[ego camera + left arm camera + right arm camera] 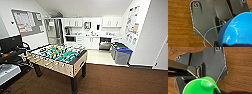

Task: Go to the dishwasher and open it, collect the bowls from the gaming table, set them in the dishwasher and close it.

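Note:
The dishwasher [105,44] is in the kitchen row at the far end of the room, its dark inside showing above the lowered steel door. A bright blue bowl [238,30] hangs over the brown floor with my left gripper [221,44] shut on its rim. In the right wrist view a bright green bowl [200,87] is carried the same way, my right gripper [217,91] shut on its edge. A white tabletop [7,72] cut off at the lower left could be the gaming table; I cannot tell.
A foosball table [61,57] with a green field stands ahead on the left. Grey bins with blue and green lids [122,53] line the right wall before the counter. White cabinets [91,42] flank the dishwasher. Brown floor [117,80] runs ahead to pale kitchen tiles.

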Controlling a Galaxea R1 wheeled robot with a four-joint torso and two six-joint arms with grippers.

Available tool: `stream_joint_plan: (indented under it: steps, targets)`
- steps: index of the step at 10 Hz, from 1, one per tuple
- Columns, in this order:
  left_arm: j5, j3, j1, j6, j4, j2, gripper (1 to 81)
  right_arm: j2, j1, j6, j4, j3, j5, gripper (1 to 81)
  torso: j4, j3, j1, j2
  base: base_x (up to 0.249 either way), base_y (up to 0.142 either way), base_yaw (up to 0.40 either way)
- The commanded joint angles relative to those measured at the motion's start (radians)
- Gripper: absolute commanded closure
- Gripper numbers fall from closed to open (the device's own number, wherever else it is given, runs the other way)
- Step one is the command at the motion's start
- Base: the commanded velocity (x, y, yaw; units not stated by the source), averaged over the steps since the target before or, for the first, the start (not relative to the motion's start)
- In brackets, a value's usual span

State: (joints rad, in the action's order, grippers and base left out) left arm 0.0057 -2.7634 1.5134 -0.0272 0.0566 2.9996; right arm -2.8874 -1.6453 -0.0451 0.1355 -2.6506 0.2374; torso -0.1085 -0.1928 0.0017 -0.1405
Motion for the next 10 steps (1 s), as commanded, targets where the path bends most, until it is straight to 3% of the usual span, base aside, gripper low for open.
stream_joint_plan:
  steps: [1, 10]
  targets:
    - [0.057, -0.004, -0.041, 0.001, 0.006, -0.008, 81.1, 0.011, 0.031, 0.001, 0.001, -0.001, -0.044, 81.1, 0.0, 0.0, 0.0, 0.0, 0.163, -0.101, 0.0]
    - [0.048, -0.004, -0.041, 0.001, 0.008, -0.007, 81.1, 0.011, 0.029, 0.001, 0.001, -0.001, -0.044, 81.1, 0.0, 0.0, 0.0, 0.0, 0.163, -0.082, 0.0]
